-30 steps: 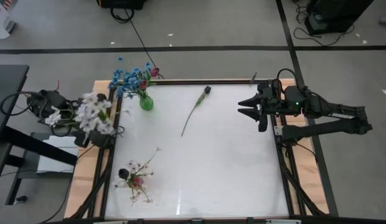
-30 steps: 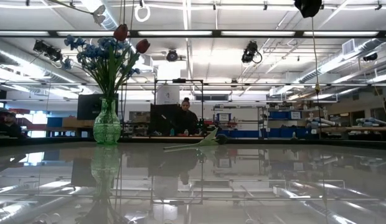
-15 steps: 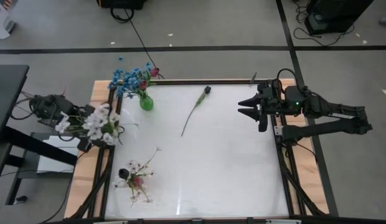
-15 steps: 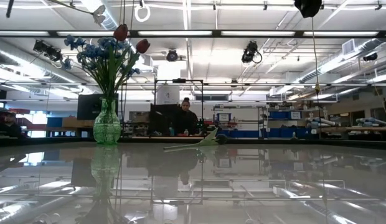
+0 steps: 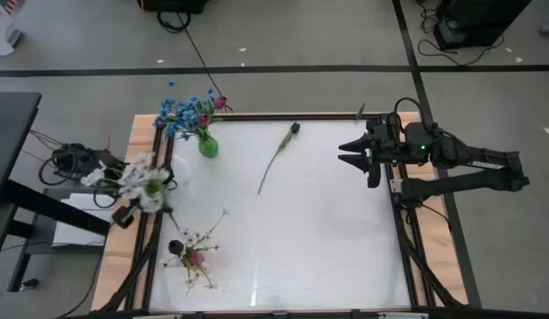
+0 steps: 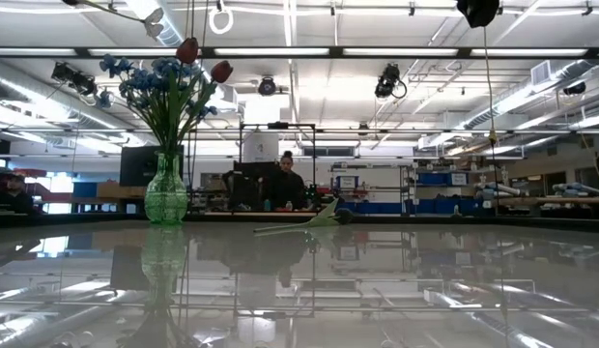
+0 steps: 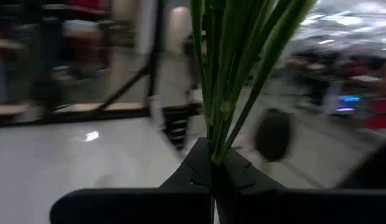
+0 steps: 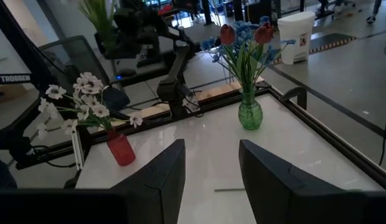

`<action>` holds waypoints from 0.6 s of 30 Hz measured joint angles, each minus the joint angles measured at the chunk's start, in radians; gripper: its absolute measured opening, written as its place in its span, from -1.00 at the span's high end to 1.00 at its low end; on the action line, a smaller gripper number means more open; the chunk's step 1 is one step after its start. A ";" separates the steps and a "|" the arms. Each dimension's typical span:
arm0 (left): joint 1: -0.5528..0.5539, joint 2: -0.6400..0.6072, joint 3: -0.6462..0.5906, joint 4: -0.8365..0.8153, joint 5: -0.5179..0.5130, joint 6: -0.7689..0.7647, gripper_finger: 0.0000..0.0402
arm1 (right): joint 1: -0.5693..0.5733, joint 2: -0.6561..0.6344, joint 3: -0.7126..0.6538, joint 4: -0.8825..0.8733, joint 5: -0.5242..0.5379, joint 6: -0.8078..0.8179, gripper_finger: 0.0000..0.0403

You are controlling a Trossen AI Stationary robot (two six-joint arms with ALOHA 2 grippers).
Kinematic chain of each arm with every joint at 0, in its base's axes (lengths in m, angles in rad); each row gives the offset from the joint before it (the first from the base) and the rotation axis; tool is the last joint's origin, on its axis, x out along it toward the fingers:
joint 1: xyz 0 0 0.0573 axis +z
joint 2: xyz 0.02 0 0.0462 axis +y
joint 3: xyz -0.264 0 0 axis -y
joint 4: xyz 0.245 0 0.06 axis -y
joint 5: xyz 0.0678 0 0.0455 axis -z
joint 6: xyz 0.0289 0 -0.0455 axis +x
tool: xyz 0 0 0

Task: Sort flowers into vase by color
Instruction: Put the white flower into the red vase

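Left gripper [image 7: 213, 167]: we saw it clenched on green stems [image 7: 225, 74] — white blossoms [image 5: 140, 180] at table's left edge.
Right gripper [image 5: 356, 154]: released — waiting by right edge.

Colours on the white table [image 5: 328, 230]
Green vase [image 5: 208, 144]: blue blossoms [image 5: 179, 112], red tulips [image 8: 226, 33]. Red vase [image 8: 121, 149]: white blossoms [image 8: 87, 106].

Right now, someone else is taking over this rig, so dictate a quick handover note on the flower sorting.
Left gripper: shut on a white bunch, held over the table's left edge.
Right gripper: open, empty, waiting at the right edge.
Done: blue flowers and red tulips stand in the green vase; white sprays in the red vase.
Left: place the held bunch; one dark-bud stem lies loose mid-table.
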 joint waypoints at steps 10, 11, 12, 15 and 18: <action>-0.017 -0.019 -0.147 0.224 0.181 -0.030 0.99 | 0.000 0.000 0.000 0.000 0.000 0.000 0.21; -0.028 -0.018 -0.175 0.253 0.195 -0.030 0.99 | 0.000 0.000 0.000 0.000 0.000 0.000 0.21; -0.040 -0.018 -0.202 0.279 0.205 -0.031 0.99 | 0.000 0.000 0.000 0.000 0.000 0.000 0.21; -0.088 -0.017 -0.273 0.391 0.221 -0.047 0.99 | 0.000 0.000 0.000 0.000 0.000 0.000 0.21; -0.129 -0.018 -0.327 0.470 0.197 -0.016 0.99 | 0.000 0.000 0.000 0.000 0.000 0.000 0.21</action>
